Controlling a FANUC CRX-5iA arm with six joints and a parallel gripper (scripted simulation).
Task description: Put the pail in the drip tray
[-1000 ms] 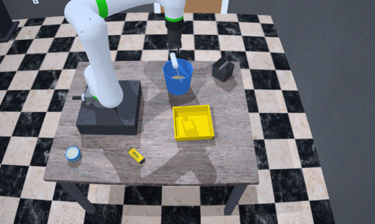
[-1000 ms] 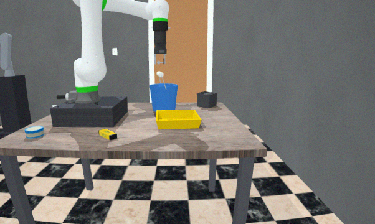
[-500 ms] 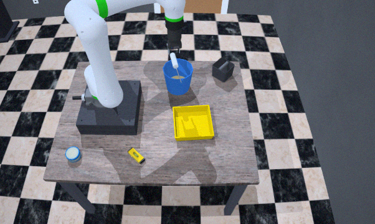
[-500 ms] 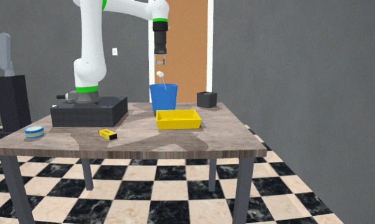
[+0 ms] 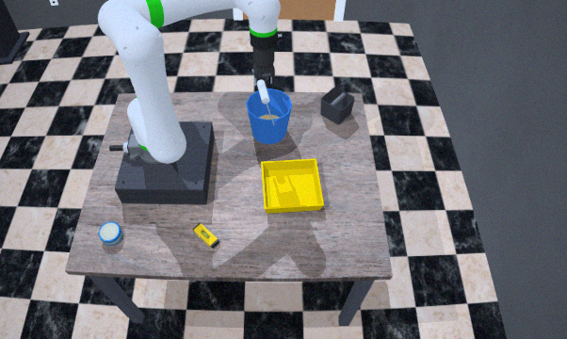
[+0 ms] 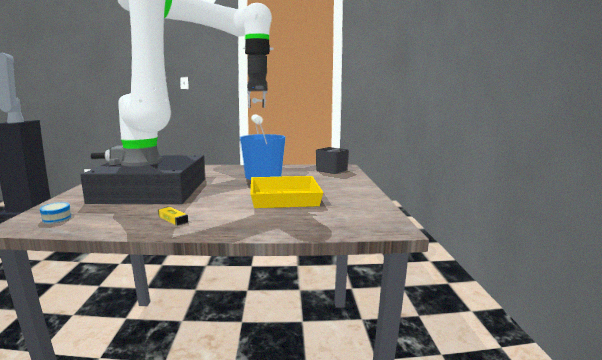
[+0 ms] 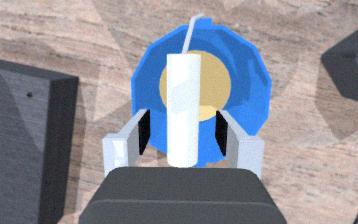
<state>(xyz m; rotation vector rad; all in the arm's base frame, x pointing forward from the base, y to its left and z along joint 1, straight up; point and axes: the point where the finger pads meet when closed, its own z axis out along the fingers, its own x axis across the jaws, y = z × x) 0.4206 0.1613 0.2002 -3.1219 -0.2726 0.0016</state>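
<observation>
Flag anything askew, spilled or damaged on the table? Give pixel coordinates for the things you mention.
Nothing stands out. The blue pail (image 5: 268, 129) (image 6: 263, 157) (image 7: 245, 120) stands upright outside the yellow tray (image 5: 293, 208) (image 6: 286, 200), its white grip (image 5: 263, 91) (image 6: 257, 119) (image 7: 183, 110) raised above the rim. No spill or damage visible.
</observation>
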